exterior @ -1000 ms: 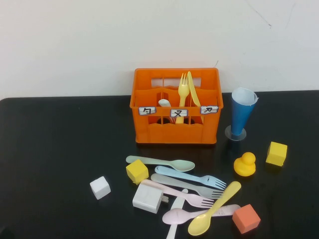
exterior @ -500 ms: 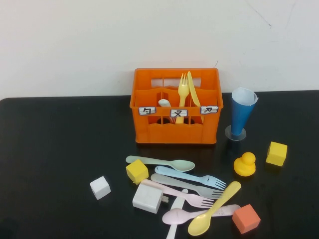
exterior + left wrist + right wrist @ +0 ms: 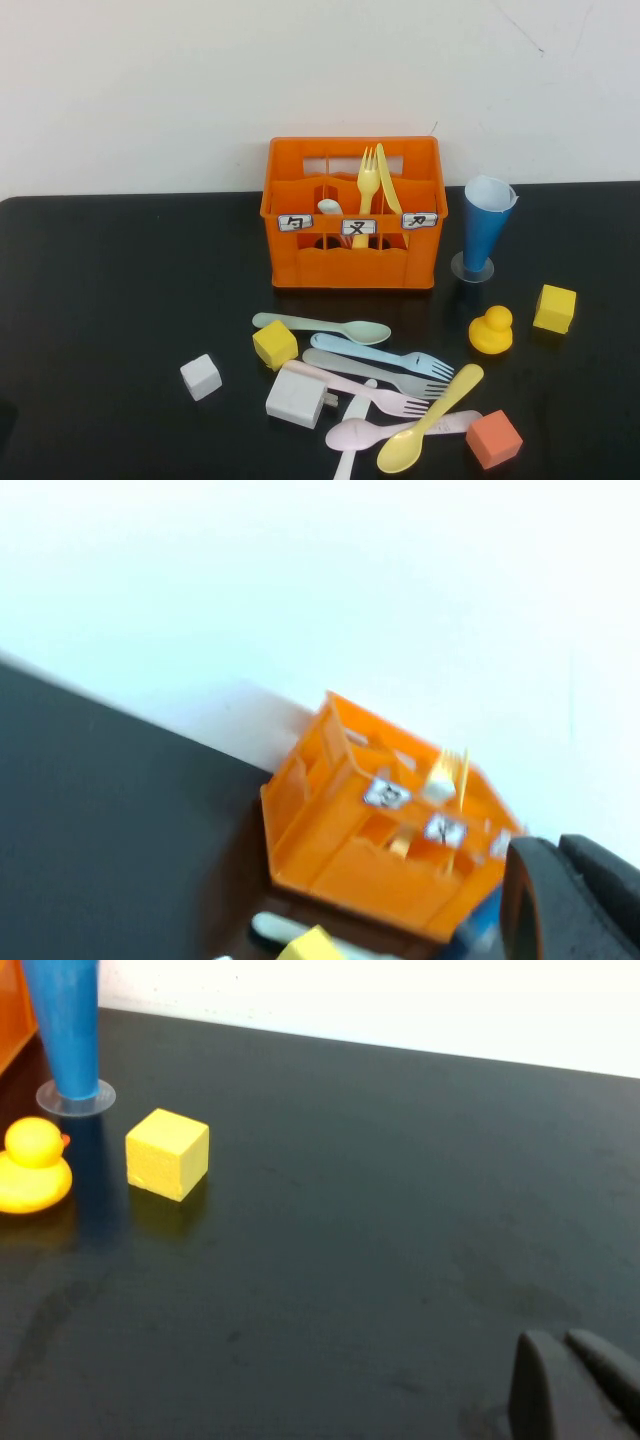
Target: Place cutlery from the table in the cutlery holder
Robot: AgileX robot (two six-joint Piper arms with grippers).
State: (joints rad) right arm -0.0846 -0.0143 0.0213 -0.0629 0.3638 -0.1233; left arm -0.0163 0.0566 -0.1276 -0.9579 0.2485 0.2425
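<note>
Seven cutlery pieces [image 3: 372, 382] on table [image 3: 120, 290] before cutlery holder [image 3: 352, 260]; perhaps three inside. Four cubes. Left gripper [image 3: 570, 900], right gripper [image 3: 575, 1385] at wrist-view edges, both closed.

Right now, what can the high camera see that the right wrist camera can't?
Of these two views, only the high view shows the spoons and forks lying on the table, the yellow fork standing in the crate, the white cube and orange cube. No gripper shows there.

Only the right wrist view shows the right gripper, fingers together, above bare table. The left gripper shows only in its own camera.

Both show the duck, the yellow cube beside it and the blue cup.
</note>
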